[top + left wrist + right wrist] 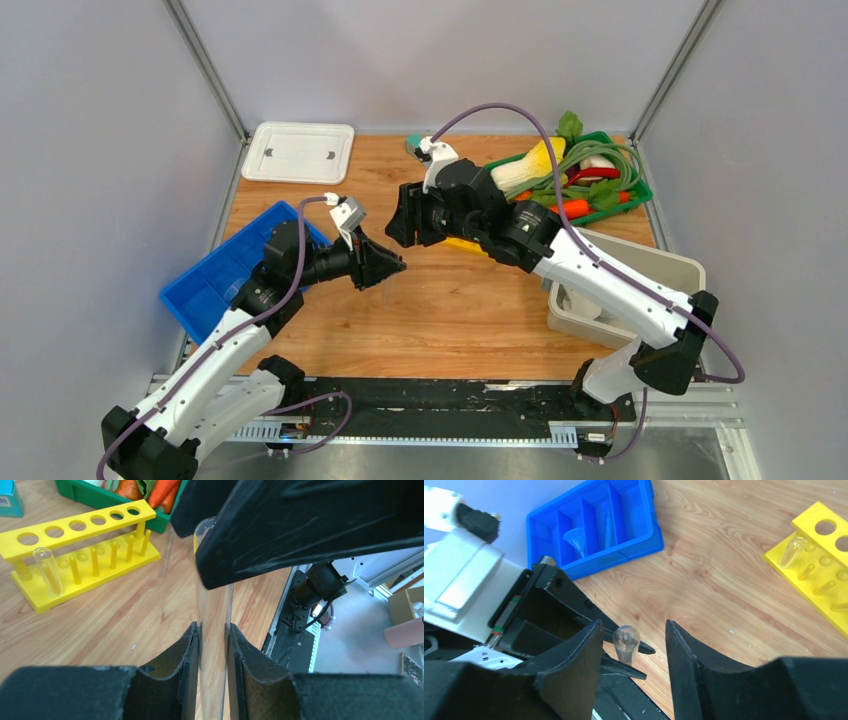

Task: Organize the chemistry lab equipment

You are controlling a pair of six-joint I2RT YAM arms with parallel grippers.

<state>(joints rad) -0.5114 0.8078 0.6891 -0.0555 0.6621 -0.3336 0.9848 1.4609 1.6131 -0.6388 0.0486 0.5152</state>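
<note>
The left gripper (pixel 212 630) pinches a glass tube (pixel 212 605) narrowly. The tube's round end sits between the right gripper's (pixel 633 627) wide-spread fingers, not yet gripped. Beyond the fingers, the rack (pixel 87 530) carries one other tube (pixel 45 567), and a funnel (pixel 574 540) lies in the bin (pixel 639 545). Most sorting seems left.

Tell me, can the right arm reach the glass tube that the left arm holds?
Probably yes. The right arm has its jaws open on both sides of the glass tube, with nothing between; the left arm holds it.
</note>
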